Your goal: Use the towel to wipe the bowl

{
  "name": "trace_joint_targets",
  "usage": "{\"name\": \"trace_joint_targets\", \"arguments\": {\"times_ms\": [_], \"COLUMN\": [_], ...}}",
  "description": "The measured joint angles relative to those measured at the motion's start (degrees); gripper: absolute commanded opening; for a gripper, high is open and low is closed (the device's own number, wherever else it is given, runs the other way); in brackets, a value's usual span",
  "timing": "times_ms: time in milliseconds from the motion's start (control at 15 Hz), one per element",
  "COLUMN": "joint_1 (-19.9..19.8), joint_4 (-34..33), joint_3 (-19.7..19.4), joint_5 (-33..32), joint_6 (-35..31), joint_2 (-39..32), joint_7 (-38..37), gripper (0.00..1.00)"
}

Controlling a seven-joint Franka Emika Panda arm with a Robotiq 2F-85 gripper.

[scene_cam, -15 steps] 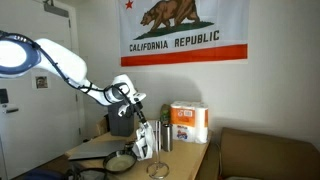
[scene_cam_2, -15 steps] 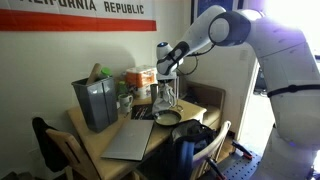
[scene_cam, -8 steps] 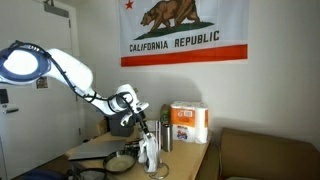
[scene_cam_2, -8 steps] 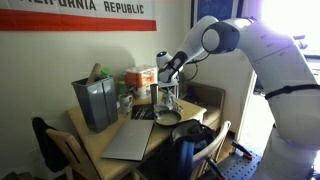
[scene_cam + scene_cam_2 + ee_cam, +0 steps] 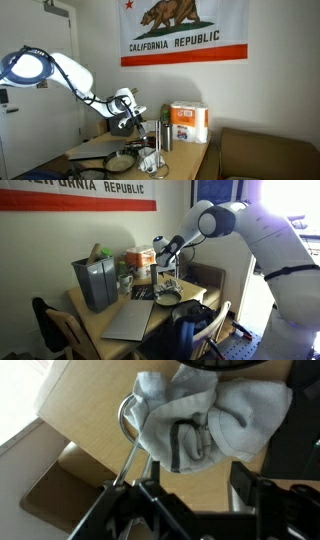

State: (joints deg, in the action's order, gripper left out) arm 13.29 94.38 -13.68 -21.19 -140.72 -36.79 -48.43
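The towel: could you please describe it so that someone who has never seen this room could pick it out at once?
Under the California Republic flag stands a wooden desk. Right next to the round bowl there is the towel. It is the only soft, crumpled thing there: pale grey cloth with a dark stripe, unlike the boxy paper-towel pack behind.

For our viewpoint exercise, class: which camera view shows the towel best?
The wrist view: the towel fills much of the frame, its folds and a dark marking plain to see. In both exterior views it is only a small pale bundle on the table.
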Motion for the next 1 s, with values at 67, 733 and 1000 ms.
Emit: {"name": "trace_joint_targets", "arguments": {"times_ms": [67, 733, 1000], "joint_1": [0.0, 0.0, -0.1], "joint_4": [-0.3, 2.0, 6.7], "joint_3": [0.4, 8.4, 11.2], "joint_5": [0.0, 0.1, 0.3], "joint_6": [1.2, 21.1, 23.9], "joint_2": [0.5, 14.2, 20.1], "joint_7": [0.6, 16.6, 20.5], "gripper": [1.0, 1.0, 1.0]}}
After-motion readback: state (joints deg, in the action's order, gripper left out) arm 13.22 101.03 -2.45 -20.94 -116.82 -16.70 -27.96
